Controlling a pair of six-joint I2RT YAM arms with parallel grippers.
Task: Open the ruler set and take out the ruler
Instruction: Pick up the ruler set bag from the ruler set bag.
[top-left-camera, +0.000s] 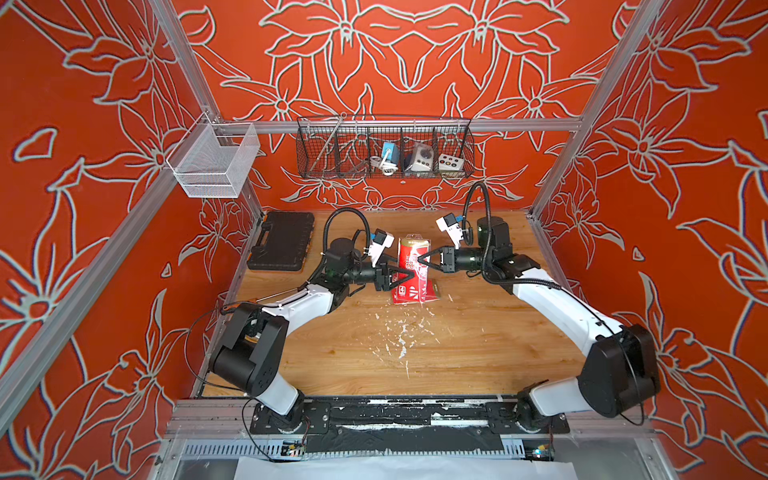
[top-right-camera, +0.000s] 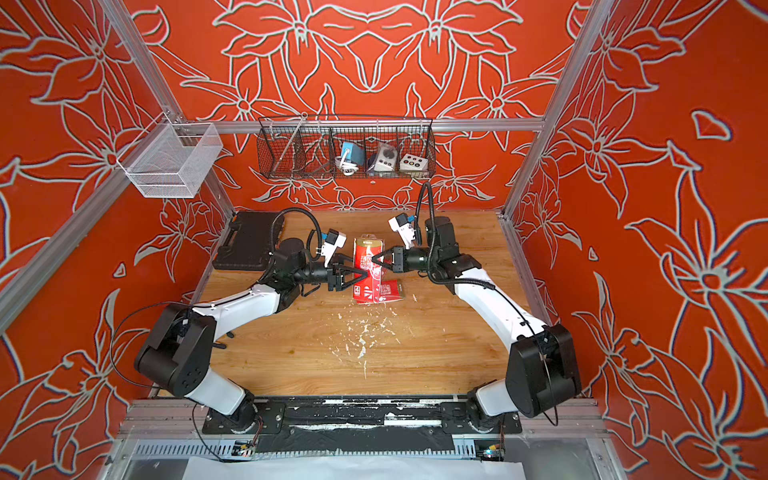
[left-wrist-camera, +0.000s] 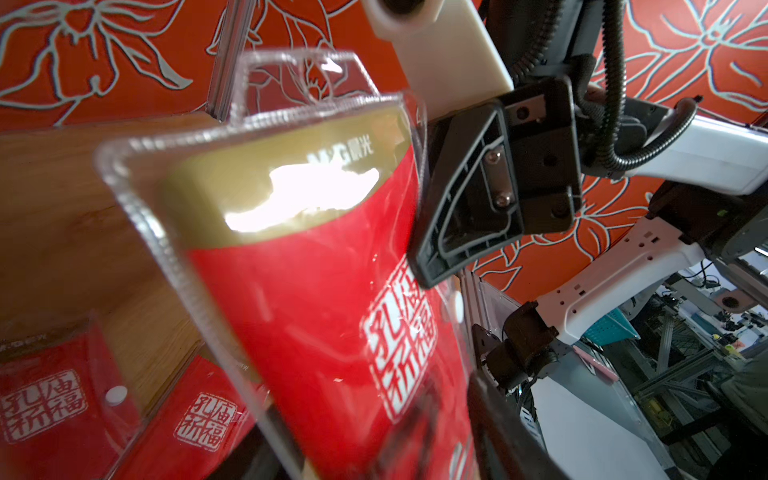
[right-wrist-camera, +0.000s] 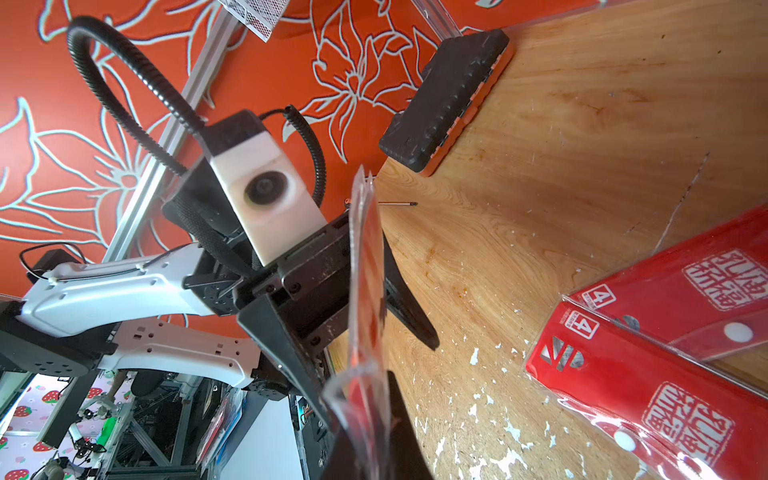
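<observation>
The ruler set is a red and gold pack in a clear plastic sleeve. It is held upright above the middle of the wooden table. My right gripper is shut on the sleeve's right edge. My left gripper reaches in from the left and is open. Its fingers stand apart on either side of the thin pack. The ruler itself is hidden inside the pack.
Two more red packs lie flat on the table under the held one. A black tool case sits at the back left. A wire basket and a white mesh basket hang on the wall frame. White flecks dot the table.
</observation>
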